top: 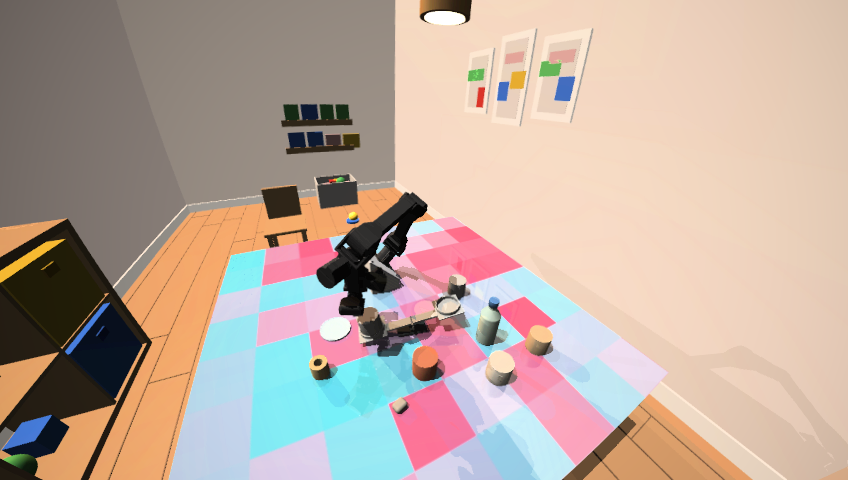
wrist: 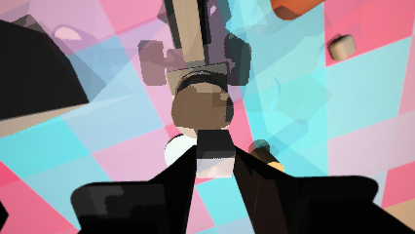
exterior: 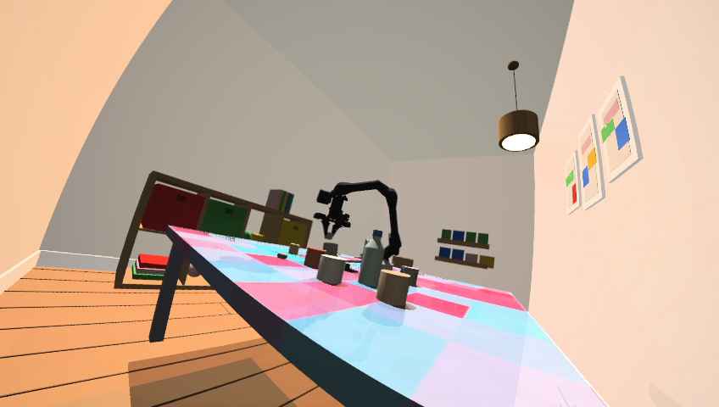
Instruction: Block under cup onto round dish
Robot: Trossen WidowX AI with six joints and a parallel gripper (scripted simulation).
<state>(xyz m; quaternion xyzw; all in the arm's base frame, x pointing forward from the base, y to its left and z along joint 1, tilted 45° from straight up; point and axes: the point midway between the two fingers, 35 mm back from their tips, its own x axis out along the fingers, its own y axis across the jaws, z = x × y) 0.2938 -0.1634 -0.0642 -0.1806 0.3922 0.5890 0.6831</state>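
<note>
My gripper [top: 351, 308] [exterior: 328, 233] [wrist: 212, 148] is shut on a small block [exterior: 328, 236] [wrist: 214, 169], pale on one side and dark on the other. It hangs above the table near the balance's left end. One grey-brown cup [top: 371, 324] [exterior: 330, 248] [wrist: 200, 108] stands upright on the left end of the balance [top: 413, 322] [wrist: 190, 36]. The other cup [top: 457, 286] [exterior: 409, 275] stands on the table behind the right end, whose ringed pan [top: 448, 305] is bare. The white round dish [top: 335, 328] [wrist: 177, 149] lies left of the standing cup, with no cup above it.
A grey slanted panel [top: 385, 271] stands behind the balance. A bottle [top: 487, 325] [exterior: 370, 264] stands right of it. In front are an orange cylinder [top: 424, 364], a hollow tan cylinder [top: 320, 369], a cream cylinder [top: 499, 369], a tan cylinder [top: 539, 341] and a pebble-like piece [top: 399, 405].
</note>
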